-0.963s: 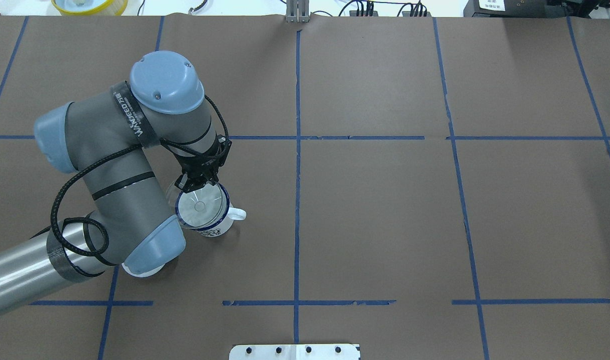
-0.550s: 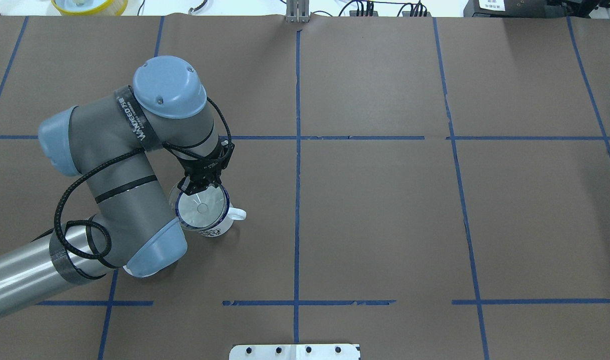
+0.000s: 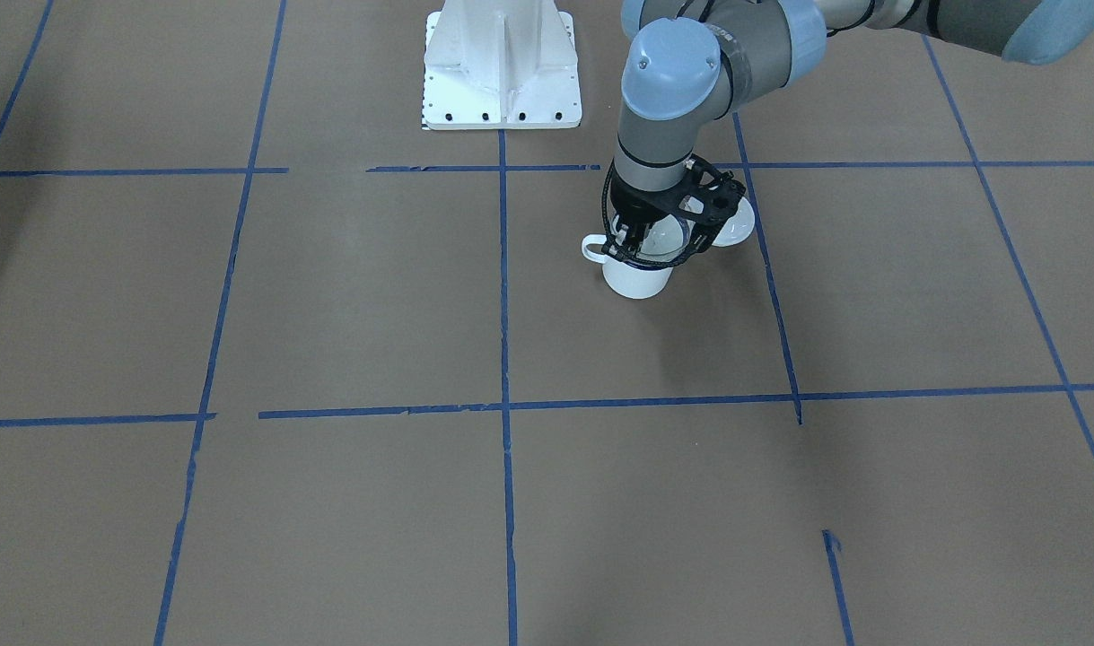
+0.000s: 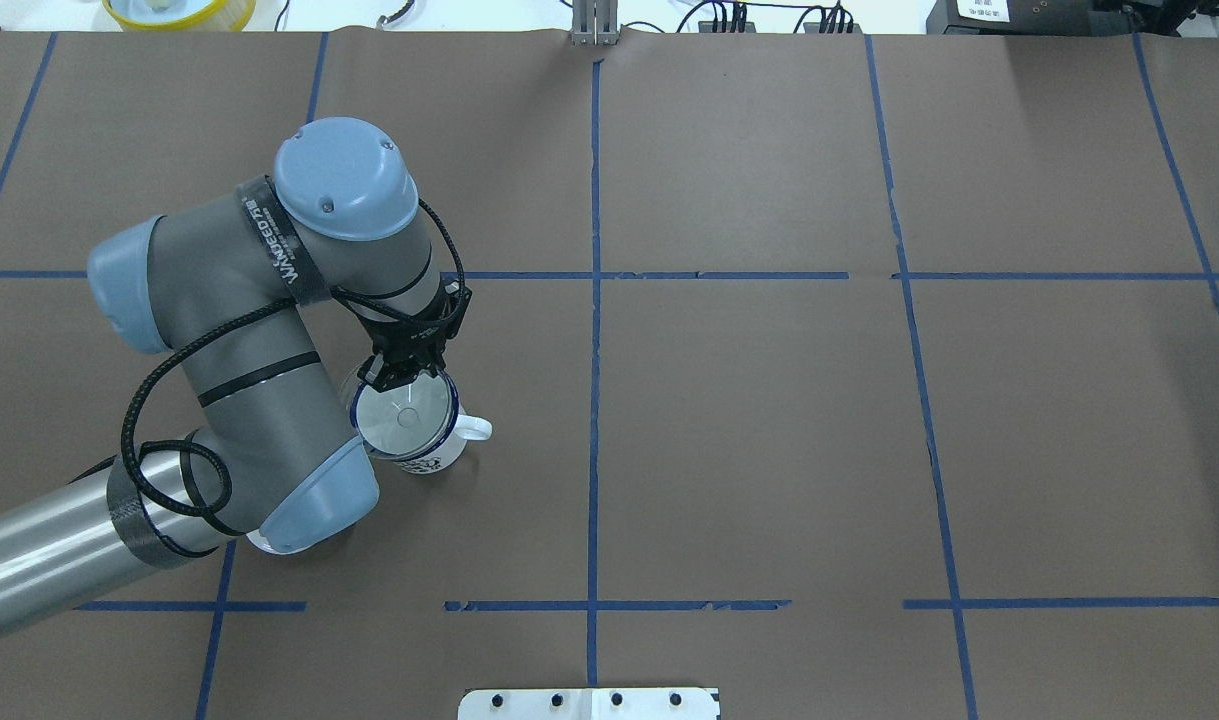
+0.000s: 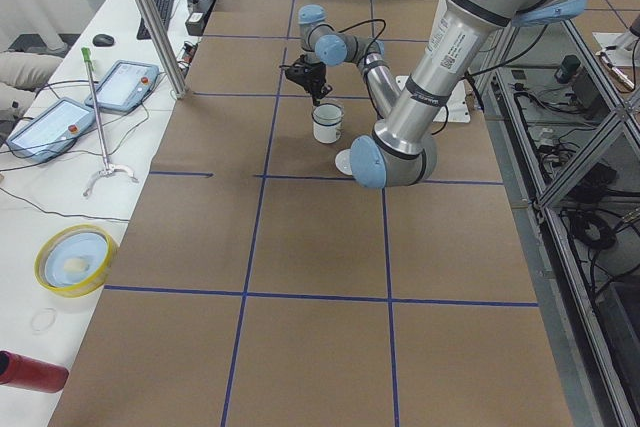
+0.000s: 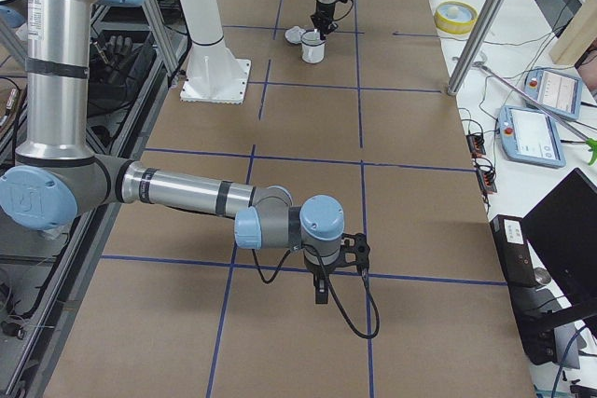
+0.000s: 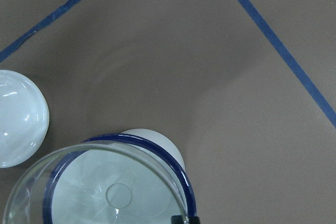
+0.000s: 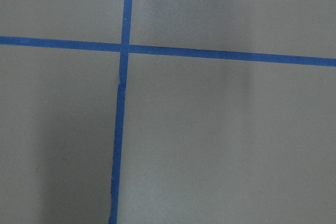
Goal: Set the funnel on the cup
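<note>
**One funnel held at the cup's mouth, left arm**

One arm is at work. The left gripper [image 4: 401,375] points down over the cup [image 3: 636,280], its jaws closed narrowly on the far rim of the funnel [image 4: 404,415].

- Funnel: clear, upright, wide end up. From overhead its rim nearly covers the cup's blue rim. In the left wrist view the funnel's rim is offset a little from the blue rim, with the spout inside the mouth. I cannot tell whether the funnel touches the cup.
- Cup: stands upright on the brown table [image 4: 769,400], inside one square of blue tape lines [image 4: 595,340]. Its handle points toward the robot's right.
- Lid [image 7: 18,116]: white and domed, lies on the table near the cup and apart from it. From overhead it is mostly hidden under the left arm's elbow.
- Right gripper [image 6: 320,294]: hangs pointing down close over the table, well apart from the cup. Its wrist view shows only paper and a tape crossing. Its jaw opening cannot be told.
- White base plate [image 3: 502,81]: at the robot's edge of the table.
</note>
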Available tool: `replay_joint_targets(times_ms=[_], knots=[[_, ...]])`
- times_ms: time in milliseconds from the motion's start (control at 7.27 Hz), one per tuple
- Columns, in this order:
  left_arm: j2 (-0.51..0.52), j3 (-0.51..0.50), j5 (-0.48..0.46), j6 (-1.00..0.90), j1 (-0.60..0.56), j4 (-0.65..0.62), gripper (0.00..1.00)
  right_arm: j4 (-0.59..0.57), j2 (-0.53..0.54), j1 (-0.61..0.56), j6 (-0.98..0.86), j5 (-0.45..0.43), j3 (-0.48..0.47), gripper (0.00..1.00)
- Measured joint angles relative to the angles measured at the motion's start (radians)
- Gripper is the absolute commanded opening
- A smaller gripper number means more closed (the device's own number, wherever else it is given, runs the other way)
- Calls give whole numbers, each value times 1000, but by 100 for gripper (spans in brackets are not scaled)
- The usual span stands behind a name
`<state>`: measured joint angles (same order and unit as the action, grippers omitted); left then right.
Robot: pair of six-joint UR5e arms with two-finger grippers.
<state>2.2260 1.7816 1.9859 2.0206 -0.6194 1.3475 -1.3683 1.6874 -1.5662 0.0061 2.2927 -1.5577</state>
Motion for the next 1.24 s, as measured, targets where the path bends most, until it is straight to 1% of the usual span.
replay_joint_targets(times_ms=[275, 412, 550, 688, 825, 962, 1100, 1238], knots=[[2, 3, -3, -1, 1, 0, 100, 0, 0, 0, 0, 0, 0, 100], [1, 20, -3, -28, -4, -3, 100, 0, 0, 0, 0, 0, 1, 100], [-11, 56, -3, -96, -26, -8, 100, 0, 0, 0, 0, 0, 1, 100], [-45, 114, -2, -206, -64, -9, 100, 0, 0, 0, 0, 0, 1, 100], [-106, 188, 0, -359, -105, -6, 100, 0, 0, 0, 0, 0, 1, 100], [-172, 241, 5, -518, -157, -1, 100, 0, 0, 0, 0, 0, 1, 100], [-235, 265, 11, -680, -224, 6, 100, 0, 0, 0, 0, 1, 1, 100], [-304, 262, 34, -824, -298, 33, 100, 0, 0, 0, 0, 1, 1, 100]])
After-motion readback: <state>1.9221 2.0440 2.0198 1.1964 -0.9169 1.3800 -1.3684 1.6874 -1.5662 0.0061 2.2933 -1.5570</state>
